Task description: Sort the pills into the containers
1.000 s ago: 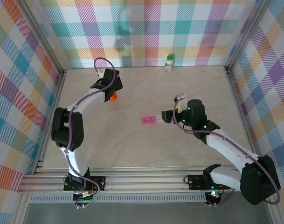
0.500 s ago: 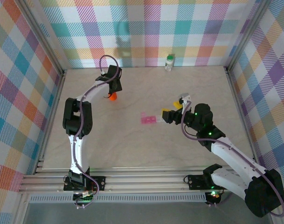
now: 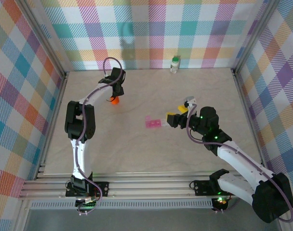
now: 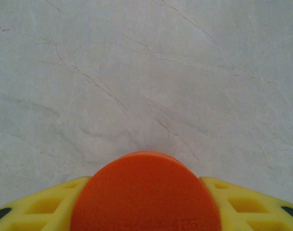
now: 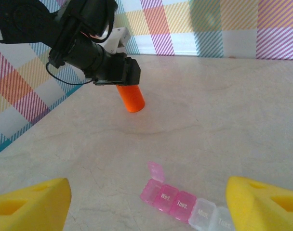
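Orange vial (image 5: 131,99) is upper left of centre in the top view. It is tilted, with its lower end at the table (image 3: 137,154). The left gripper (image 3: 114,96) clasps it, yellow fingers (image 4: 50,207) pressed against both its sides. A white bottle (image 3: 175,64) with a green cap stands at top centre by the plaid wall. The pink pill organizer (image 3: 153,123) lies mid-frame with one lid raised. The right gripper (image 3: 177,113) is just to its right, fingers spread wide, holding nothing.
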{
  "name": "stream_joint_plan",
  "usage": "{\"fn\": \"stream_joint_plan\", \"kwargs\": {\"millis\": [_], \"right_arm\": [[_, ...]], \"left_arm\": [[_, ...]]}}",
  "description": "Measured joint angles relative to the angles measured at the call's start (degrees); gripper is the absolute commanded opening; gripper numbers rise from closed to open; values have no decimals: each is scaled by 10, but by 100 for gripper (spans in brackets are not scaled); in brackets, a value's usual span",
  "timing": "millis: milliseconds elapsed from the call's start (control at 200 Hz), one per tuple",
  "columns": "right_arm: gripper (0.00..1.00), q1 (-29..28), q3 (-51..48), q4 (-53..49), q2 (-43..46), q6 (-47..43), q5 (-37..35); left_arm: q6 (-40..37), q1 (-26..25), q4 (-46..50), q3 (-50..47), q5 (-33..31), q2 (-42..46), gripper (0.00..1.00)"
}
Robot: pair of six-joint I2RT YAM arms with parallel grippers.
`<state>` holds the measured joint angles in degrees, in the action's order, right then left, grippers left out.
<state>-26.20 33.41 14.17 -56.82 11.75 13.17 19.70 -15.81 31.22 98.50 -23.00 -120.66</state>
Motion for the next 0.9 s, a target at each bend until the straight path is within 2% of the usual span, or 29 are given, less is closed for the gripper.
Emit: {"fn": "stream_joint_plan", "kwargs": {"millis": [175,350,505,610,740,900], "right_arm": [[83,0,0,-1,-5,0,-1],[83,0,0,0,-9,5,0],[82,0,0,1,-17,16,-1],[82,0,-1,13,-17,31,-3],[82,0,-10,35,-14,57,-7],[82,0,-11,42,0,78,-12]], "left_arm": [[0,-1,3,-68,-2,76,44],[2,-20,-1,-183,-7,235,44],[20,-79,2,-283,-17,393,44],[38,-122,16,-328,-26,471,44],[65,-180,48,-347,-63,515,44],[100,-265,70,-367,-100,528,44]]}}
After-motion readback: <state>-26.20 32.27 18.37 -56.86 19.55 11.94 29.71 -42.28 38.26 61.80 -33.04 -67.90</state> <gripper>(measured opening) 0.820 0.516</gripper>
